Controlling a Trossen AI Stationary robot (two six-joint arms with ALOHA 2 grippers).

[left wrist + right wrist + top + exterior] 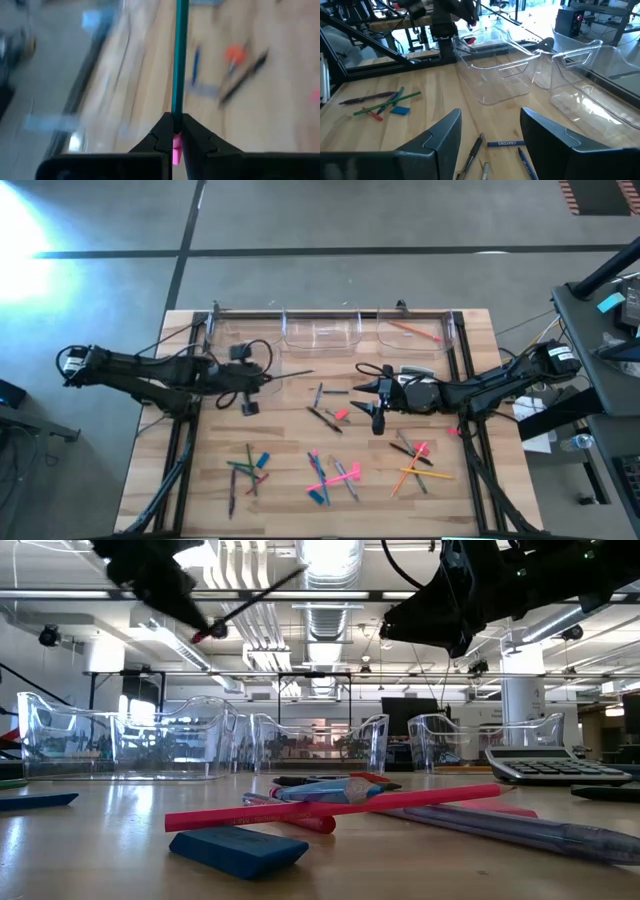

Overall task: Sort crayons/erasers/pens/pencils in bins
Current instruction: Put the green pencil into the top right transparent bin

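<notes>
Left gripper (176,131): pressed tight on a green pencil (179,60), raised above the desk (290,500) near the left bins (322,332).
Right gripper (490,131): spread, empty, over loose pens at desk centre.
Erasers: blue eraser (238,849) lies flat at the desk's near edge.
Calculator (548,766): sits in front of the right bin.

Left hand (262,380) clamped shut above the table's left side, right hand (372,402) open over the middle
</notes>
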